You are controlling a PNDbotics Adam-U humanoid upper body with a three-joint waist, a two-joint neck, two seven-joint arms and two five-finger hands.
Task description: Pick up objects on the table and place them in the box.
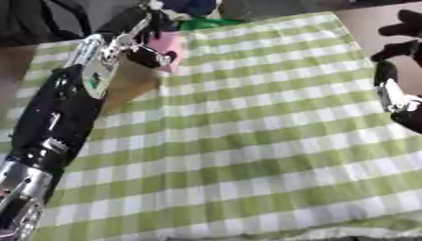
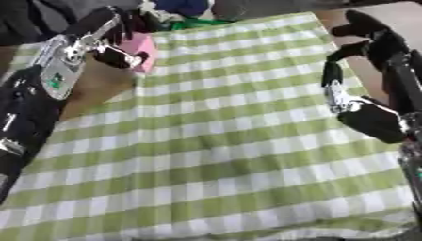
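My left arm reaches from the lower left up to the far left corner. There my left hand [image 1: 142, 41] has its fingers curled round a pink block [image 1: 171, 43], held just above the cloth's left edge. A brown surface [image 1: 132, 87] lies under the hand and arm; I cannot tell whether it is the box or bare table. My right hand [image 2: 372, 41] hangs raised at the right edge with relaxed fingers, holding nothing.
A green-and-white checked cloth [image 1: 263, 122] covers the table. Blue [image 1: 194, 6] and green [image 1: 206, 22] things lie beyond its far edge, near my left hand. Bare brown table [image 1: 371, 23] shows at the far right.
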